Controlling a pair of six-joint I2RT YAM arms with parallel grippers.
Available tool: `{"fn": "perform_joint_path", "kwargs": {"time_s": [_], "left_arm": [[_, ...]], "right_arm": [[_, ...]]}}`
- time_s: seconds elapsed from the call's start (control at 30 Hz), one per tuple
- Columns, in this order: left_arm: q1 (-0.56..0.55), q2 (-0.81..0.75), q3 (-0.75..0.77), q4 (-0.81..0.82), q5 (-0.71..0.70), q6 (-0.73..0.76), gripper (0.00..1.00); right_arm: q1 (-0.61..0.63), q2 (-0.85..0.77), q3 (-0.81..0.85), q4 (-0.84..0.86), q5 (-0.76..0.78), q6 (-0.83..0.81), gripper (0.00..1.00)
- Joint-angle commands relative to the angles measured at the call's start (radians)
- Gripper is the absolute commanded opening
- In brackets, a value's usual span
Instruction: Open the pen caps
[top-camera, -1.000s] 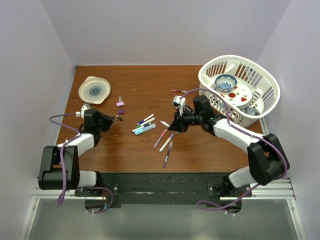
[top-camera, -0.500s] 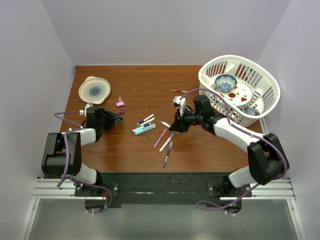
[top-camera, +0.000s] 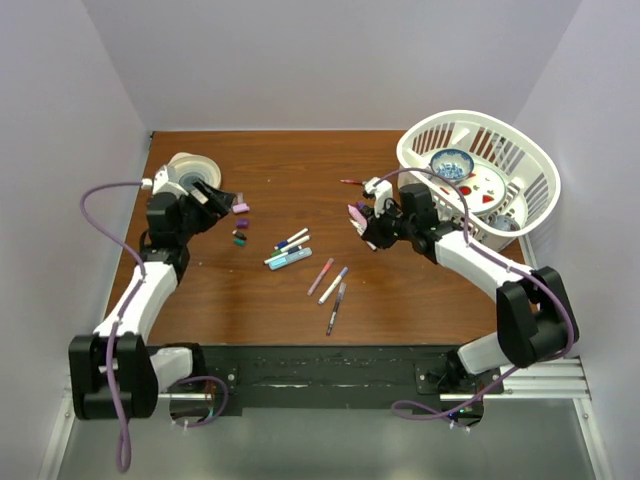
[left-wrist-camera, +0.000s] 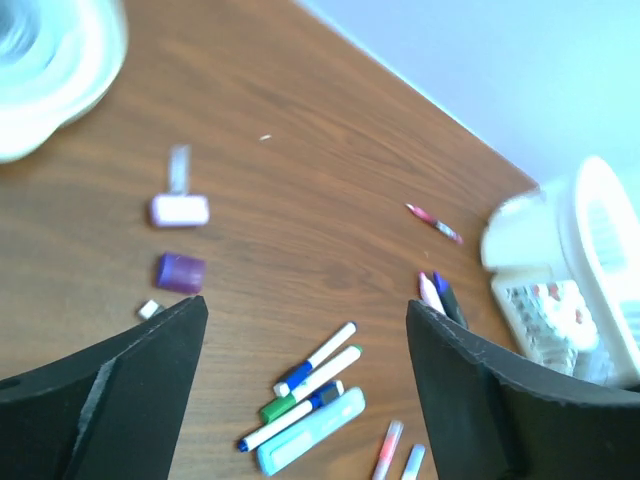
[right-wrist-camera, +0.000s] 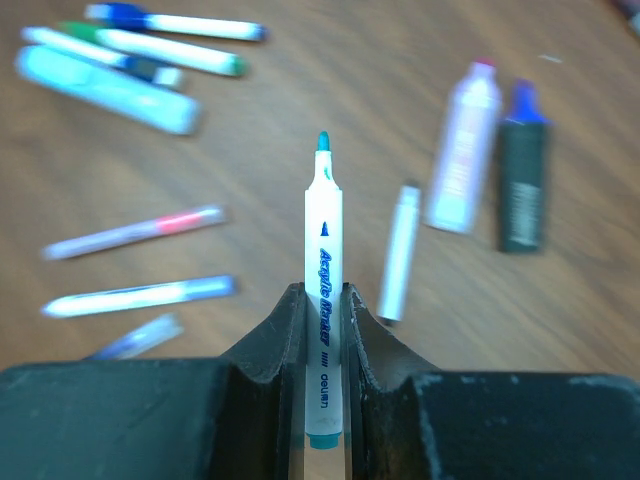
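Left tool (left-wrist-camera: 308, 305) is spread wide with nothing in it, hovering over the desk (left-wrist-camera: 300, 130), and a pink cap (left-wrist-camera: 179, 210) and a purple cap (left-wrist-camera: 180, 272) lie loose on the wood near one finger. Right tool (right-wrist-camera: 322, 300) is clamped narrow on a white pen (right-wrist-camera: 323, 230) (teal tip bare, pointing out past the fingers). The other pens (top-camera: 290, 250) lie scattered mid-desk between the two arms.

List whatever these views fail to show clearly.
Left wrist view: plate blurred, cut off by the top-left corner.
Left wrist view: white scrap beside the purple cap, too small to identify.
Left wrist view: basket blurred, cut by the right edge.
Right wrist view: loose pens behind the marker in the right gripper blurred, print unreadable.
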Motion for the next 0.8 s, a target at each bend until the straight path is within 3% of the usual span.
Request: {"fn": "perform_joint_path", "kwargs": {"time_s": [0.0, 0.13, 0.33, 0.77], "left_arm": [[0.007, -0.120, 0.072, -0.116, 0.152, 0.286, 0.88], [-0.031, -0.188, 0.055, -0.230, 0.134, 0.443, 0.90], [-0.128, -0.197, 0.030, -0.248, 0.159, 0.477, 0.91], [-0.134, -0.156, 0.024, -0.221, 0.286, 0.469, 0.92]], "right_arm": [[-0.021, 0.046, 0.075, -0.022, 0.176, -0.059, 0.02], [-0.035, 0.114, 0.104, -0.073, 0.193, -0.126, 0.08], [-0.059, 0.180, 0.132, -0.113, 0.161, -0.166, 0.12], [-0.070, 0.294, 0.184, -0.159, 0.119, -0.177, 0.19]]}}
